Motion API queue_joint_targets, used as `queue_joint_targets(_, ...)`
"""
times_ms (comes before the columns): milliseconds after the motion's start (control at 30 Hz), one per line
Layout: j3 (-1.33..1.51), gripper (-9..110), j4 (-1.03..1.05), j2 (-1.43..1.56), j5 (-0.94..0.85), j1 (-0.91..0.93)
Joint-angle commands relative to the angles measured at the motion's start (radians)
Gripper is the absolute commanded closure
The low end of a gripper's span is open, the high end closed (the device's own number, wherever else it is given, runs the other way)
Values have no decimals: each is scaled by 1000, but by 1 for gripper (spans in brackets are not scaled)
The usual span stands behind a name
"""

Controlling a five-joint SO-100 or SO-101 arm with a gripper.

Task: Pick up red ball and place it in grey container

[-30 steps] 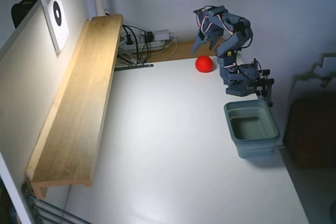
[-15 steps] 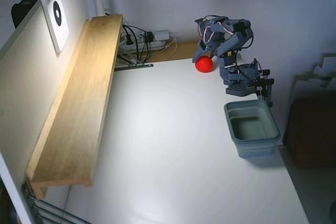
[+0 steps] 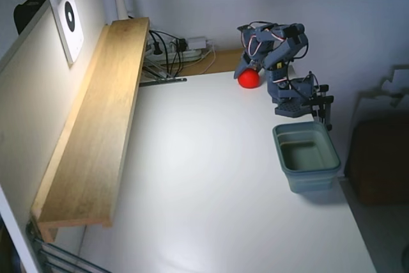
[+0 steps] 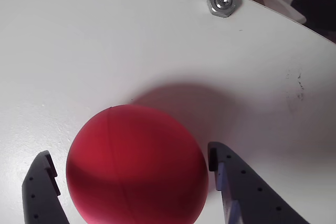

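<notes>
The red ball (image 3: 249, 79) sits at the far edge of the white table, just left of the arm's base. In the wrist view the red ball (image 4: 137, 166) fills the lower middle, with a shadow on the table behind it. My gripper (image 3: 252, 68) reaches down onto it from the folded arm. In the wrist view my gripper (image 4: 130, 150) has one dark finger on each side of the ball, the left one clear of it. The grey container (image 3: 311, 180) stands empty on the table's right side, in front of the arm's base.
A long wooden shelf (image 3: 96, 126) runs along the left wall. Cables and a power strip (image 3: 176, 49) lie at the back left. The arm's base (image 3: 294, 97) is clamped at the right rear. A bolt head (image 4: 224, 2) sits in the table near its far edge.
</notes>
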Motion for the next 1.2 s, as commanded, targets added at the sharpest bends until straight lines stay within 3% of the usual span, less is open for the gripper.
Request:
queue_joint_targets(0, 4, 63, 0, 5, 2, 10)
queue_joint_targets(800, 26, 63, -36, -9, 2, 10)
queue_joint_targets(833, 26, 78, -36, -9, 2, 10)
queue_joint_targets(1167, 26, 78, -36, -9, 2, 10)
